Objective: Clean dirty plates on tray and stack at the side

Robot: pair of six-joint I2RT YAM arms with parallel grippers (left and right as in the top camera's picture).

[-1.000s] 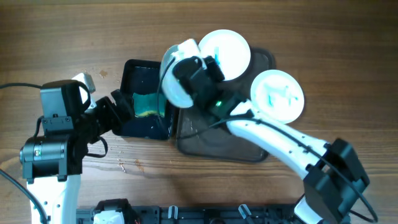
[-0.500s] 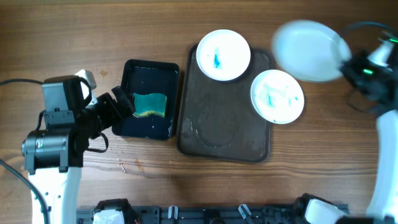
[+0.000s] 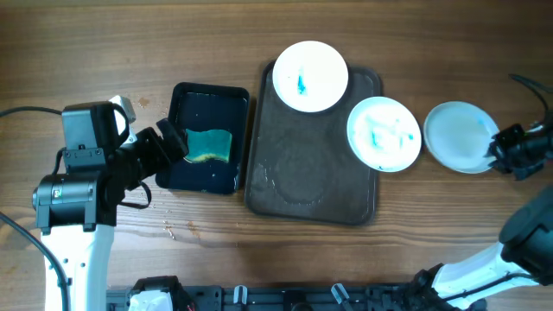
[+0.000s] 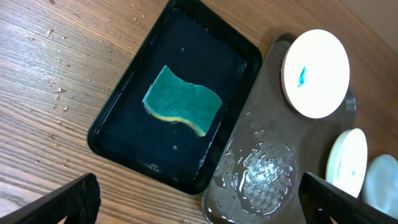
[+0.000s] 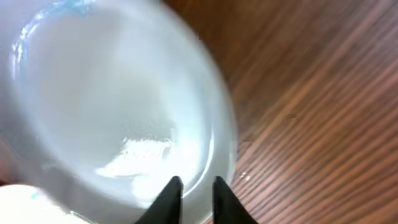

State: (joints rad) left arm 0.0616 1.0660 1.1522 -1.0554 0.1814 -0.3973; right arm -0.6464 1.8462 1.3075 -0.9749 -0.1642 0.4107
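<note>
Glossy white round plate (image 3: 458, 136), rim just released by the right tool (image 5: 196, 190), over grained wooden table (image 3: 346, 259); left tool (image 3: 173, 143) spread wide.

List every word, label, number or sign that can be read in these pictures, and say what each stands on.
None: no view shows readable text.
The blue marks on the far dirty plate and the near dirty plate are smears, not writing.
The tray, the sponge, the black basin and the clean plate at the right hand bear no print.
</note>
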